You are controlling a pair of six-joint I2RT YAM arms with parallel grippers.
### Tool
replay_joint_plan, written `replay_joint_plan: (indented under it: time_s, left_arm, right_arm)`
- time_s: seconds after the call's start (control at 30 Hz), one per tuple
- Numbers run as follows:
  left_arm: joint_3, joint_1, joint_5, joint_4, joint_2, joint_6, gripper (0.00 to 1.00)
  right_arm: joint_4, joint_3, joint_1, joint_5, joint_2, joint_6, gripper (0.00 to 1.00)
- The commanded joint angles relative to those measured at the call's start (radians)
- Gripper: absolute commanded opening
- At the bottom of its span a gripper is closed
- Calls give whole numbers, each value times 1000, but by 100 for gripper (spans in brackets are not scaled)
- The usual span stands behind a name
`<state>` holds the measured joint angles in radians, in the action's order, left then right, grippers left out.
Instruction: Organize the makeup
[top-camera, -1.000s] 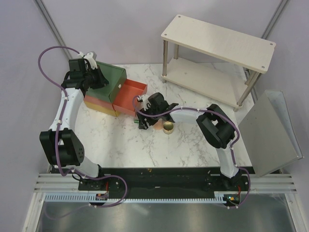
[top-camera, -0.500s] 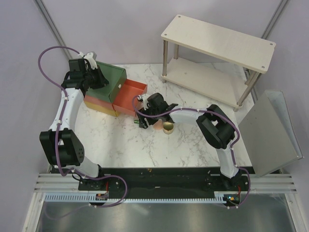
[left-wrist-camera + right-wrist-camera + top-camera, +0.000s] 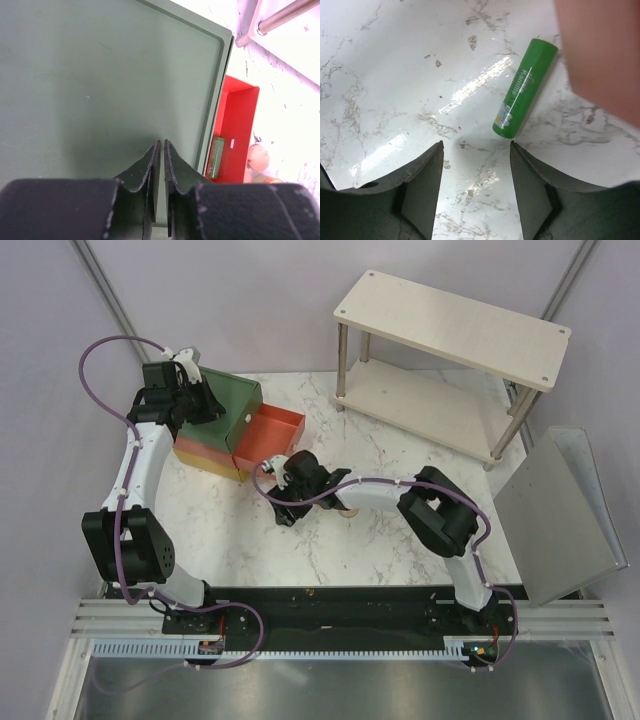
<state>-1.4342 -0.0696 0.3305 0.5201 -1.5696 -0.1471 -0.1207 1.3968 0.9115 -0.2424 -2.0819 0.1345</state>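
The drawer box (image 3: pixel 225 405), upper left in the top view, has its orange drawer (image 3: pixel 285 418) pulled out with only one green stick (image 3: pixel 216 157) inside, so the sorting looks barely begun. The left gripper (image 3: pixel 161 144) is closed and empty over the box's green top; the right gripper (image 3: pixel 476 146), mid-frame in the top view, is open and holds nothing. A green tube (image 3: pixel 525 95) lies on the marble table (image 3: pixel 395 60) just ahead of that gripper, upper right in its wrist view, and a pink disc (image 3: pixel 257 157) sits outside the drawer.
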Motion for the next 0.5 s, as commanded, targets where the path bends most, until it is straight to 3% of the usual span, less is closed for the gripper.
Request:
replay_joint_plan:
  time_s: [0.0,0.2,0.47]
  left_arm:
    - [101,4,-88,343,-89,66,17]
    - [113,1,-87,337,-87,64,17]
    - [124,2,-102,333,-67,72,17]
  right_arm:
    - [-7,24,10,18,-30,5,61]
    - [-7,10,21,133,-6,10,64]
    - [-34,85,101,176,-3,-32,66]
